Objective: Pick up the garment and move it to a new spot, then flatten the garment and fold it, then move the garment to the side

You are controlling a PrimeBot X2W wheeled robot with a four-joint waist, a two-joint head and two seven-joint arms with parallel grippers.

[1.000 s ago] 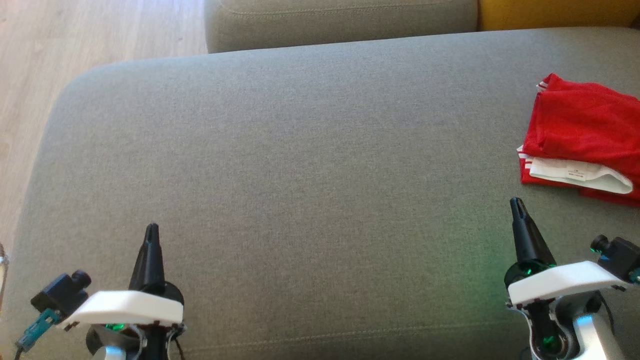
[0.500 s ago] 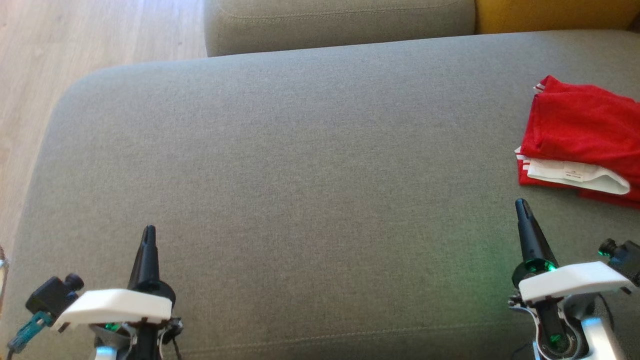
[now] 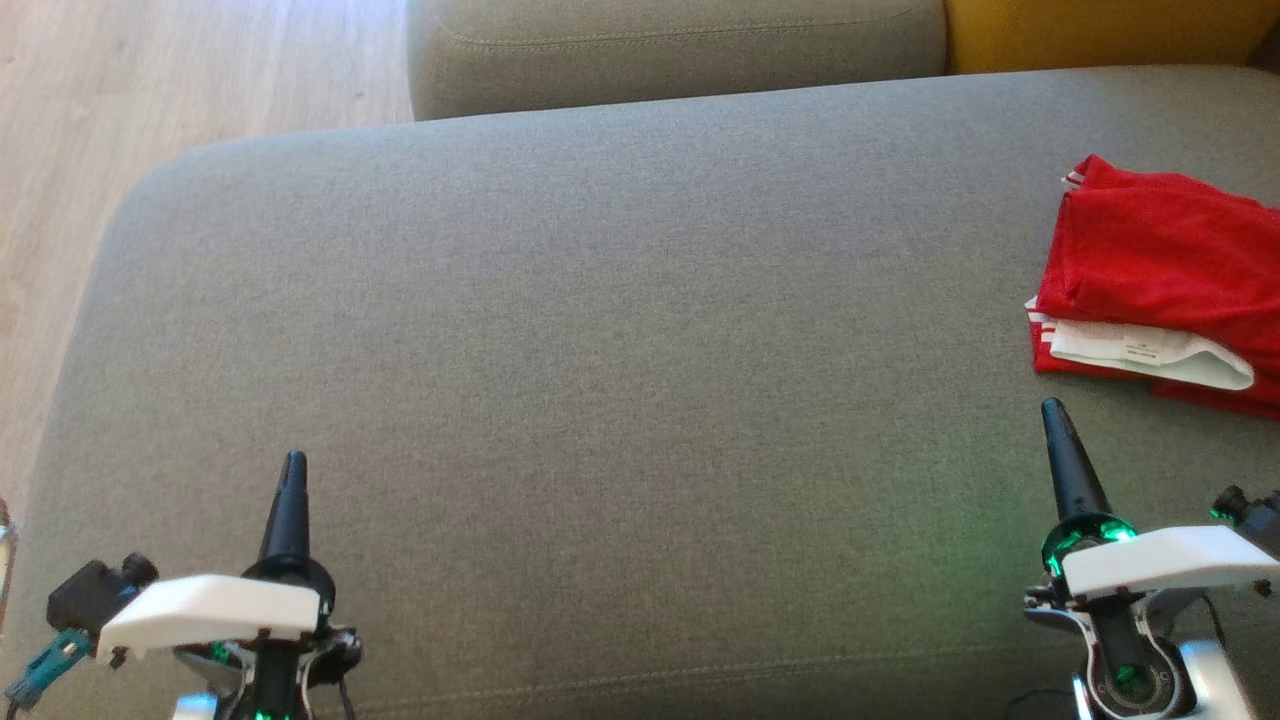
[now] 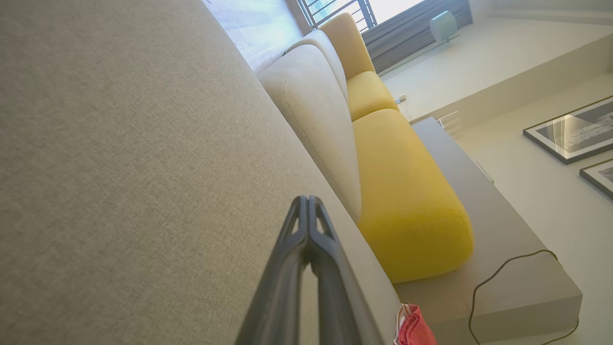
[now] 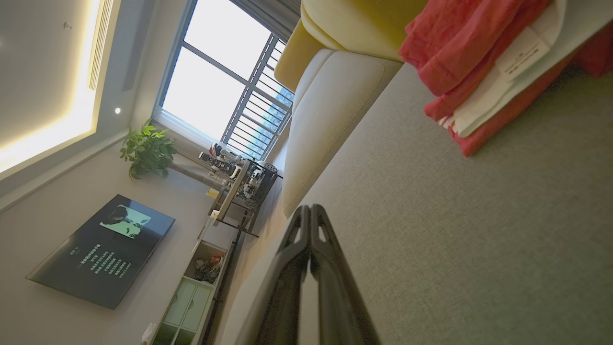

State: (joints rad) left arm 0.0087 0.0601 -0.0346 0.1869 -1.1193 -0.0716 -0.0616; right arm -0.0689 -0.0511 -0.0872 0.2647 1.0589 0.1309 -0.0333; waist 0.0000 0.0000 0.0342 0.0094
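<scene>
Head view: the red garment is seen lying folded at the right edge of the grey cushion. Left gripper and right gripper are held fully closed, empty, apart from it.

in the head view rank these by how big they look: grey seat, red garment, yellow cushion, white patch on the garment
1. grey seat
2. red garment, cut off by the picture's right edge
3. yellow cushion, just a strip at the top
4. white patch
</scene>
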